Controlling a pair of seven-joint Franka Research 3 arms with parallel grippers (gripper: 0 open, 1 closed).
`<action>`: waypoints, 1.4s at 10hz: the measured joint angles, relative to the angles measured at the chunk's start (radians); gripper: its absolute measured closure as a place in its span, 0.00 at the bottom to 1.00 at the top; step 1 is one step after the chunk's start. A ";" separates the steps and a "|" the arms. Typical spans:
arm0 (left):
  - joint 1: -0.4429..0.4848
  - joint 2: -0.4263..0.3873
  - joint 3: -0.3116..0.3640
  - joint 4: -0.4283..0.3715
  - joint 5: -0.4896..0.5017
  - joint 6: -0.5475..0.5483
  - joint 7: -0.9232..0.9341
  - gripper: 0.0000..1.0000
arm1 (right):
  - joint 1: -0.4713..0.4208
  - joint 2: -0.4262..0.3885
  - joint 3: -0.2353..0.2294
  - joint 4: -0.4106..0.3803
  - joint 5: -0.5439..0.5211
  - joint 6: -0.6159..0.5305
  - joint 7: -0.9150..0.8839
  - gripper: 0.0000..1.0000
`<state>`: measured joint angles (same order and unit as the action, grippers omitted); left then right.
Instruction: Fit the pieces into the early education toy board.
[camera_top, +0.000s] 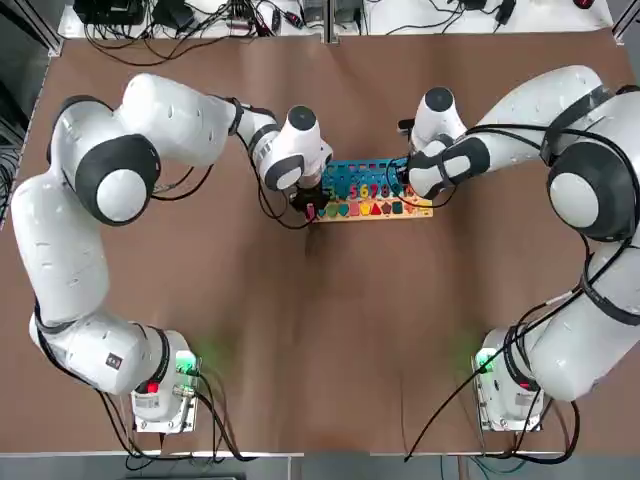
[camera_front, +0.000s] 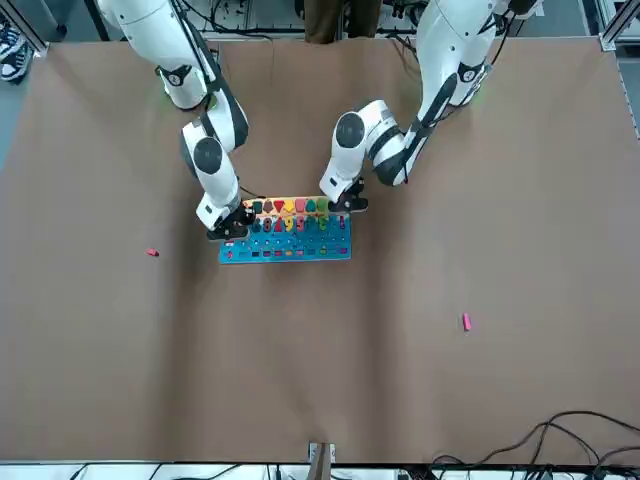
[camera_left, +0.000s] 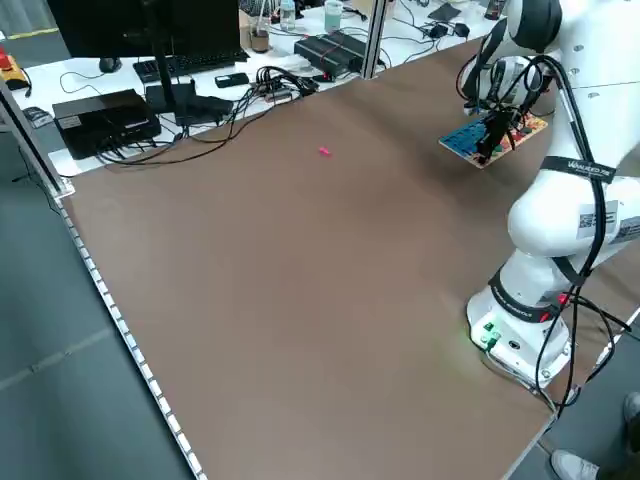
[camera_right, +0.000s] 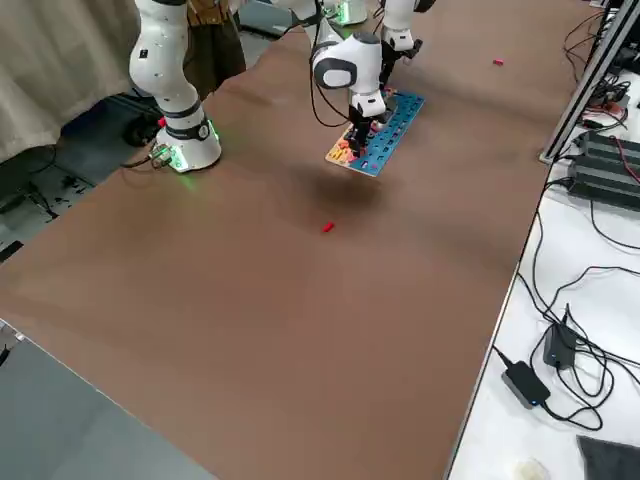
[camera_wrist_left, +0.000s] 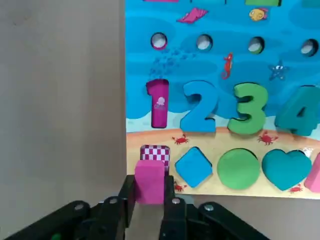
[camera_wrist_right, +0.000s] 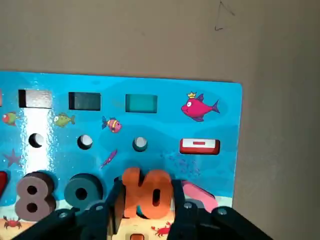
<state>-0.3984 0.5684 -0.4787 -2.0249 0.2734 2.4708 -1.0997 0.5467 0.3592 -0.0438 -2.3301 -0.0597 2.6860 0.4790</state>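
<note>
my left fingers (camera_wrist_left: 149, 205) pinch a pink block (camera_wrist_left: 149, 181) right over the checkered slot at the board (camera_wrist_left: 215, 75) corner. right fingers (camera_wrist_right: 145, 207) clamp the orange 10 (camera_wrist_right: 146, 192) above the board's other end, mid surface (camera_top: 320, 330).

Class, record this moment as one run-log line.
left gripper: shut on pink square piece at board corner | right gripper: shut on orange 10 over board | loose pink piece on table
</note>
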 joint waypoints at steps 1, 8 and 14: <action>0.000 0.005 0.000 0.004 0.007 0.000 0.000 0.74 | 0.000 0.000 0.000 -0.001 0.000 0.000 0.000 0.57; 0.000 0.022 0.001 0.025 0.019 -0.003 0.000 0.74 | 0.002 -0.015 0.006 -0.023 -0.002 0.000 0.000 0.57; -0.001 0.035 0.010 0.040 0.019 -0.005 0.000 0.74 | 0.008 -0.018 0.006 -0.027 -0.007 -0.004 -0.001 0.57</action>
<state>-0.3993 0.6033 -0.4691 -1.9851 0.2921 2.4663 -1.0997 0.5544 0.3412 -0.0382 -2.3575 -0.0664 2.6822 0.4784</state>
